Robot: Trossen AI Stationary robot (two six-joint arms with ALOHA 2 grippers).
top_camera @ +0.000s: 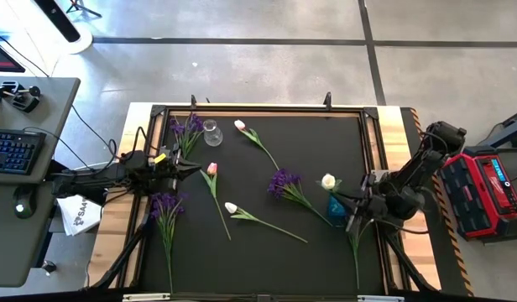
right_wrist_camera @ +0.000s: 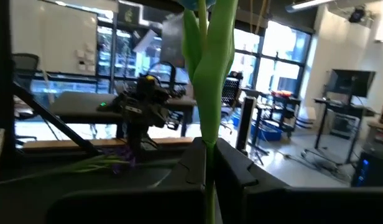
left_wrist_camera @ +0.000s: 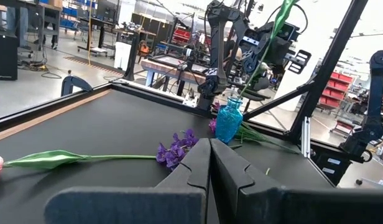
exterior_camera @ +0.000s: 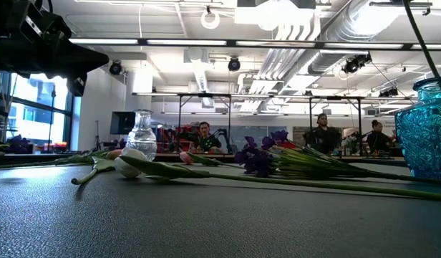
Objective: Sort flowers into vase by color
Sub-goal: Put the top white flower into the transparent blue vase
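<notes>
On the black bench point(top_camera: 267, 252) lie four purple clustered sprays point(top_camera: 285, 183), one white-budded tulip point(top_camera: 233, 208) and two pink-budded tulips point(top_camera: 211, 169). Two vases stand there: a clear glass vase point(top_camera: 211, 132) and a blue textured glass vase point(top_camera: 336, 205). The right pincer point(top_camera: 357, 210) is clenched on a white tulip's green stem point(right_wrist_camera: 207, 93), beside the blue vase. The left pincer point(top_camera: 190, 165), closed and holding nothing, hovers at the bench's left side.

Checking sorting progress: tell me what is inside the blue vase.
The blue vase holds a green stem gripped by the right gripper, with the white bud beside it from above. The high view hides the vase's inside behind the arm, so other contents cannot be seen.
</notes>
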